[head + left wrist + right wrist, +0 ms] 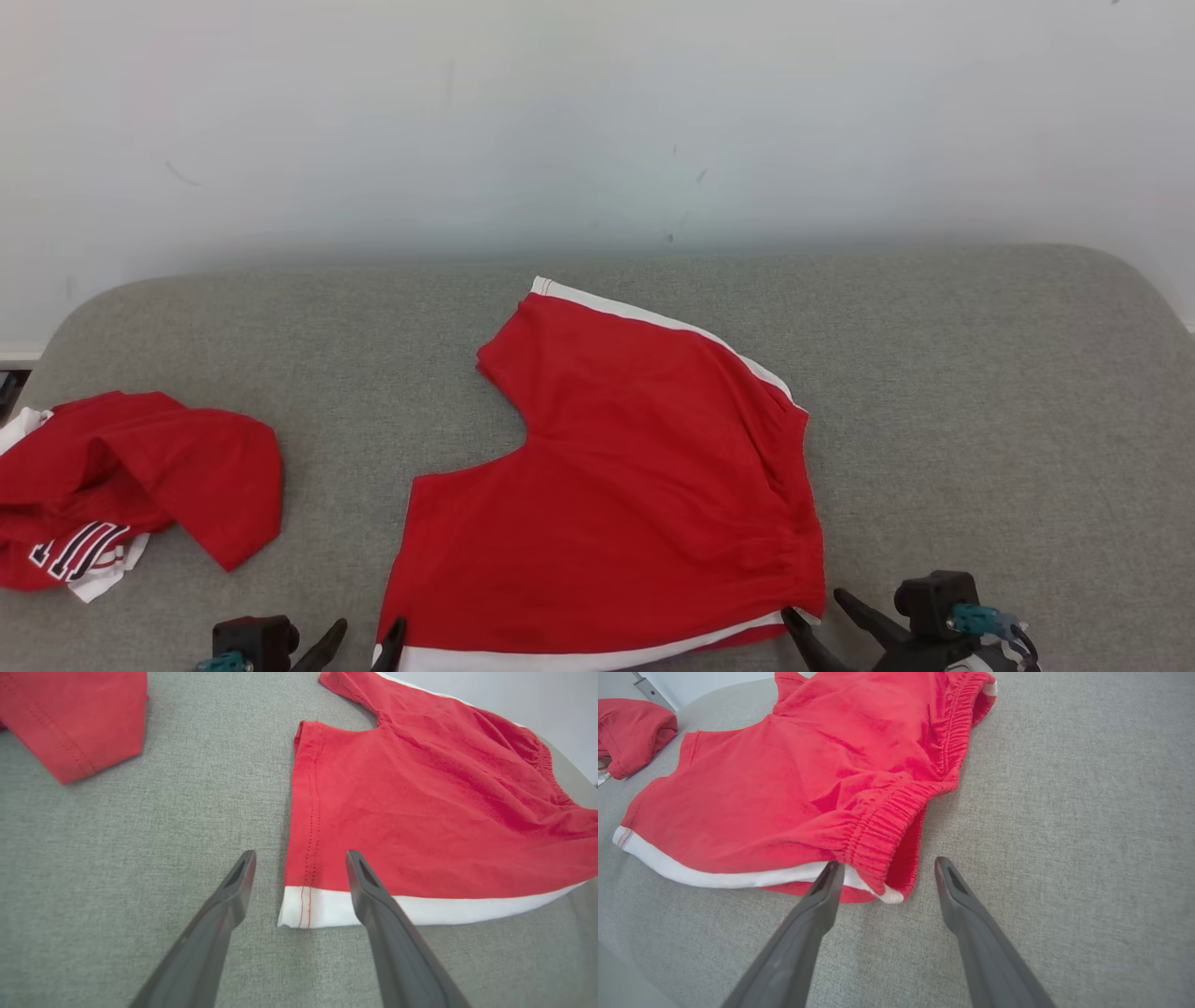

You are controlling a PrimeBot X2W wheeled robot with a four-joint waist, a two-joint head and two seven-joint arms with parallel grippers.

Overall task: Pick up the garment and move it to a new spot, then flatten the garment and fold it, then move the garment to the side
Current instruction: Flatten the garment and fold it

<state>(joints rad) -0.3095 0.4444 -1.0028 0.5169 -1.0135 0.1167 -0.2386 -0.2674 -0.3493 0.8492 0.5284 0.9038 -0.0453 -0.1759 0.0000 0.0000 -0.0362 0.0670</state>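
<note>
Nearest, the left gripper [371, 623] stands spread over the white-trimmed leg corner, and the right gripper [812, 603] is spread at the waistband corner, neither pinching cloth. The red shorts [616, 485] lie flat mid-cushion [980, 420]. A crumpled red shirt [140, 485] lies well apart on the left, with the white wall [597, 112] beyond.

Red shorts [607, 485] lay flat on the grey worktop [980, 392], with a crumpled red garment [140, 476] far to the left. The left gripper [371, 625] and right gripper [814, 605] stood at the shorts' near corners, jaws apart.
</note>
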